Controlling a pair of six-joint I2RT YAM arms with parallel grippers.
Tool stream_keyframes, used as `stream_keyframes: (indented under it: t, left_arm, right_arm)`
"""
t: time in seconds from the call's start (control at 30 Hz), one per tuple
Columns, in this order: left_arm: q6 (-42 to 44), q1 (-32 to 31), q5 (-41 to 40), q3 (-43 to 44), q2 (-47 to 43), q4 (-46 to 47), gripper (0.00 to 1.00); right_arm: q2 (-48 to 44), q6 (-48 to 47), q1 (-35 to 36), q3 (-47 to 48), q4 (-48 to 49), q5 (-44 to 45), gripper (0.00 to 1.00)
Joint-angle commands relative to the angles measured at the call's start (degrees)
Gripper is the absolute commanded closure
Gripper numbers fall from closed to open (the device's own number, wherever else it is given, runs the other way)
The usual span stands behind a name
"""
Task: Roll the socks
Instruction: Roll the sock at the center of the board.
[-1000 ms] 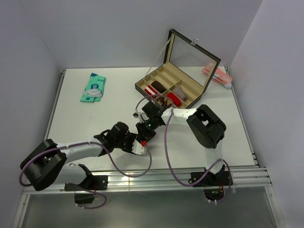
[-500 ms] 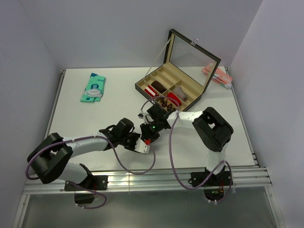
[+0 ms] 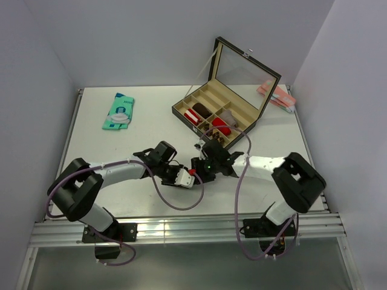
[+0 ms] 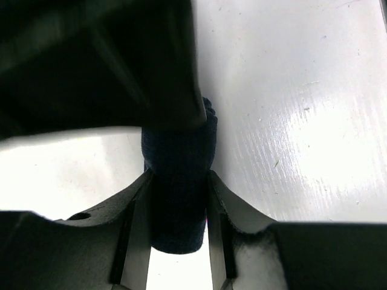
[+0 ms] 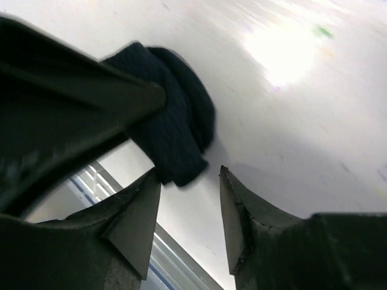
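From above, the left gripper [image 3: 184, 177] and the right gripper [image 3: 200, 171] are meeting nose to nose near the front middle of the white table [image 3: 115, 148], each arm reaching in from its own side. What they are sharing is mostly hidden under them here. Behind them, an open box [image 3: 239, 128] with a clear lid is sitting toward the back right, a dark brown roll [image 3: 204, 112] and a red roll [image 3: 219, 125] lying in its compartments. A teal packet [image 3: 119, 111] is lying well apart at the back left. In the left wrist view, the two fingers [image 4: 136, 220] are squeezing a navy sock roll [image 4: 179, 181] between them, its near end poking out past the pads, its far end disappearing under the dark bulk of the other gripper. In the right wrist view, that same roll is resting on the table, gripped from the left by a dark finger, while this gripper's own fingers [image 5: 242, 220] are standing spread apart just short of it, holding nothing.
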Motion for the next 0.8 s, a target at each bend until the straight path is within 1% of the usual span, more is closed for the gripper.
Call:
stream_keyframes:
  t: [0.0,0.07,0.23,0.27,0.33,0.37,0.43,0.47,0.5,0.57,0.6,0.7,0.73,0.77]
  left_arm:
    - [1.1,0.9,1.2,1.0,4.2,-14.2,0.63]
    - [1.7,1.7,2.5,3.3,6.3,-17.0,0.63]
    - [3.5,3.4,4.6,8.9,11.1,-22.9,0.63]
    - [3.9,3.6,5.1,9.8,11.9,-25.6,0.64]
    - [4.5,3.8,6.0,12.7,14.6,-27.9,0.64]
    - [4.8,3.8,6.3,13.7,15.6,-30.2,0.64]
    - [5.2,4.0,7.0,16.3,18.1,-32.3,0.64]
    - [5.5,4.1,7.1,17.2,19.0,-34.1,0.65]
    - [5.3,4.2,7.4,18.7,20.5,-34.9,0.65]
    - [5.9,4.3,7.9,20.5,22.2,-37.8,0.65]
    - [6.0,4.6,8.2,22.0,23.6,-38.6,0.65]
    - [6.7,5.5,9.2,24.7,26.1,-41.7,0.66]
    - [6.7,5.7,9.2,25.2,26.7,-42.2,0.66]
    - [6.7,5.8,9.3,25.7,27.1,-42.7,0.65]
  right_arm:
    - [-8.0,3.2,-1.7,-4.1,0.9,9.5,0.49]
    - [-11.3,4.2,-1.7,-6.0,2.8,12.3,0.48]
    - [-23.8,6.7,-1.7,-14.2,6.0,18.2,0.48]
    - [-25.6,6.9,-1.6,-15.4,8.4,19.4,0.48]
    - [-30.2,7.4,-0.5,-18.3,9.8,21.4,0.48]
    - [-31.4,7.2,0.1,-19.3,10.0,24.5,0.48]
    - [-33.9,6.4,4.0,-19.8,9.9,28.7,0.48]
    - [-34.7,5.5,5.9,-19.6,9.8,33.5,0.48]
    - [-34.8,5.1,10.5,-19.3,9.6,36.9,0.48]
    - [-34.1,4.0,15.1,-18.6,8.7,44.0,0.48]
    - [-33.9,3.6,18.9,-18.8,9.8,45.6,0.48]
    - [-33.5,2.1,24.3,-20.1,12.4,51.8,0.47]
    - [-33.2,1.8,26.7,-20.5,13.8,52.4,0.47]
    - [-32.3,0.6,27.7,-20.5,14.4,52.9,0.47]
